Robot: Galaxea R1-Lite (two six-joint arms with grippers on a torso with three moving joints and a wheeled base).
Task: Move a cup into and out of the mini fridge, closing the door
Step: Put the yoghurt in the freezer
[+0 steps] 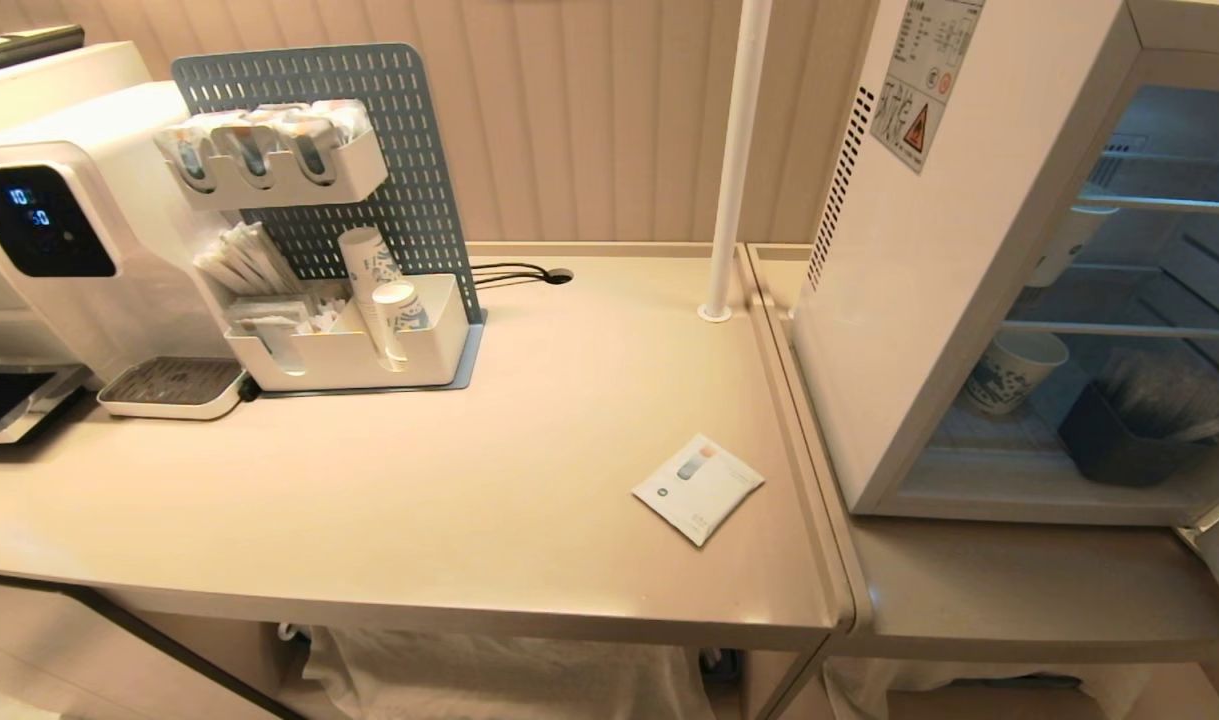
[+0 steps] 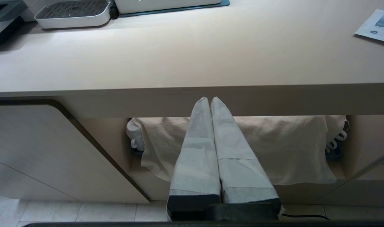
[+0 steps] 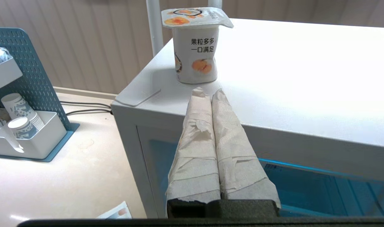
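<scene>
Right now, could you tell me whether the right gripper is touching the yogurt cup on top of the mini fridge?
Apart. The right wrist view shows the shut right gripper just short of the yogurt cup, with a strip of the mini fridge top between them.

The head camera looks steeply down on the worktop (image 1: 469, 480), with the fridge (image 1: 929, 300) at the right edge. The left wrist camera sits above worktop height, just before the worktop's front edge, looking down over it. The right wrist camera faces level and close across the fridge top. All three seem to share the white packet (image 1: 697, 488).
</scene>
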